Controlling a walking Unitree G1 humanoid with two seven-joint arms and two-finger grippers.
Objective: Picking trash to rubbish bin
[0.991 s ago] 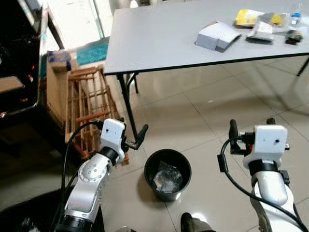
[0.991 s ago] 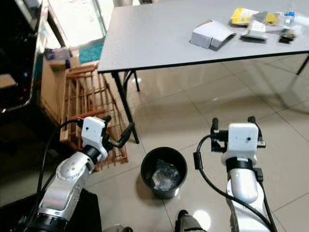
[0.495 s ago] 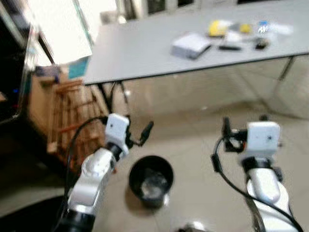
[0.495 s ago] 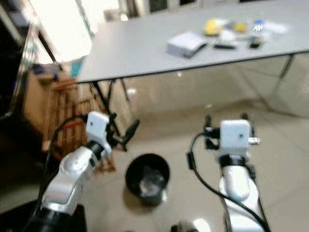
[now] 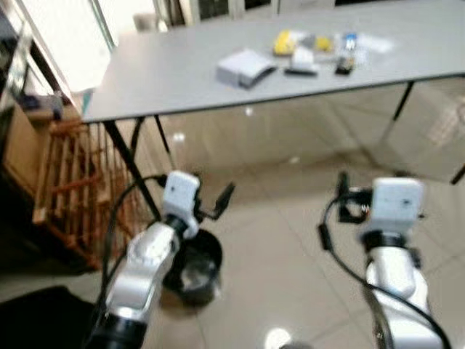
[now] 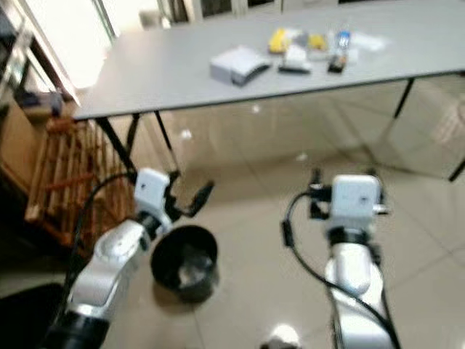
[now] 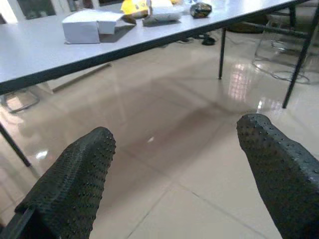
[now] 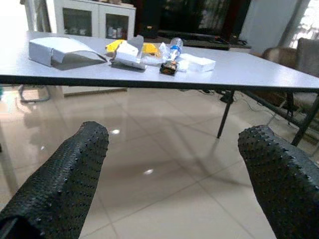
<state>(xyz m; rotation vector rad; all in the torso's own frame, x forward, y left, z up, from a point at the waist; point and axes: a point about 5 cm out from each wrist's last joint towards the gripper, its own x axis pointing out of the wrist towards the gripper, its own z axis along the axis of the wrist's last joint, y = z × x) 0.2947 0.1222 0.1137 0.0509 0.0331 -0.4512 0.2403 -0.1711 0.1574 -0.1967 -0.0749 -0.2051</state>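
A black rubbish bin point(image 5: 195, 267) stands on the tiled floor just below my left forearm, with crumpled clear plastic inside it. On the grey table point(image 5: 167, 76) ahead lie a white box point(image 5: 245, 68), a yellow packet point(image 5: 285, 43), a small bottle point(image 5: 349, 42) and other bits of litter. My left gripper point(image 7: 174, 130) hangs open and empty over the floor, beside the bin and short of the table. My right gripper point(image 8: 174, 131) is open and empty too, held somewhat higher and facing the table.
A wooden slatted rack point(image 5: 69, 185) and a cardboard box point(image 5: 18, 142) stand at the left by the table's black legs point(image 5: 131, 171). More legs point(image 5: 399, 109) stand at the right. The glossy tiled floor point(image 5: 290, 240) lies between me and the table.
The whole view has shifted, so the bin now appears further left under my left arm and the table's litter sits nearer the centre. Both grippers stay open.
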